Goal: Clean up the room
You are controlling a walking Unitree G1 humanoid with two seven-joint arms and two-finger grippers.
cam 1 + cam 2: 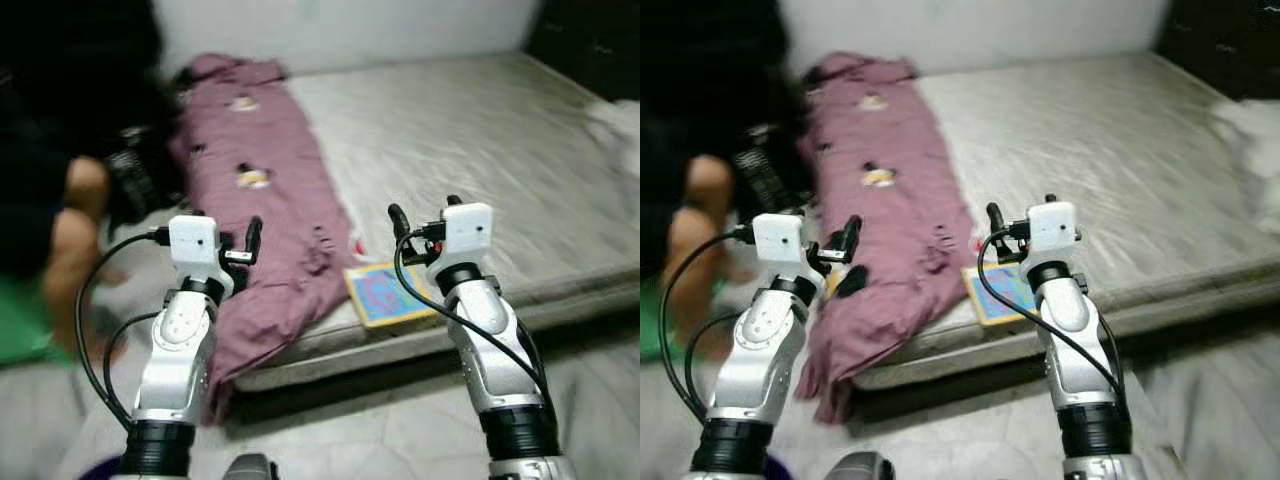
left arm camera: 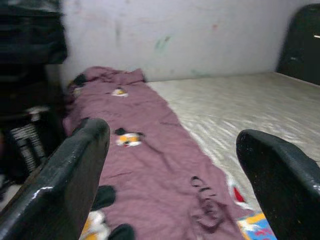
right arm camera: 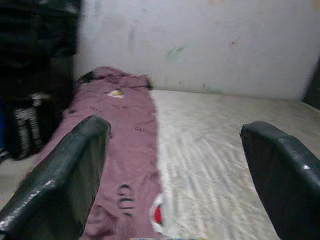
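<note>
Mattress (image 1: pixel 480 150) is lying ahead in the eye views, a maroon blanket (image 1: pixel 265 200) trailing off its near left edge, a colourful book (image 1: pixel 385 295) lying just right of it. Left gripper (image 2: pixel 172 165) – fingers gaping wide, empty – is facing the blanket. Right gripper (image 3: pixel 175 165) is gaping likewise, empty.

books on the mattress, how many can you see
1: a flat yellow-edged book with a blue cover at the mattress's near edge, beside the purple blanket. Others may be hidden under it.

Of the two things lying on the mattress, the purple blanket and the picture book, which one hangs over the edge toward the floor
The purple blanket: its lower end droops over the mattress edge. The picture book lies flat near the edge.
</note>
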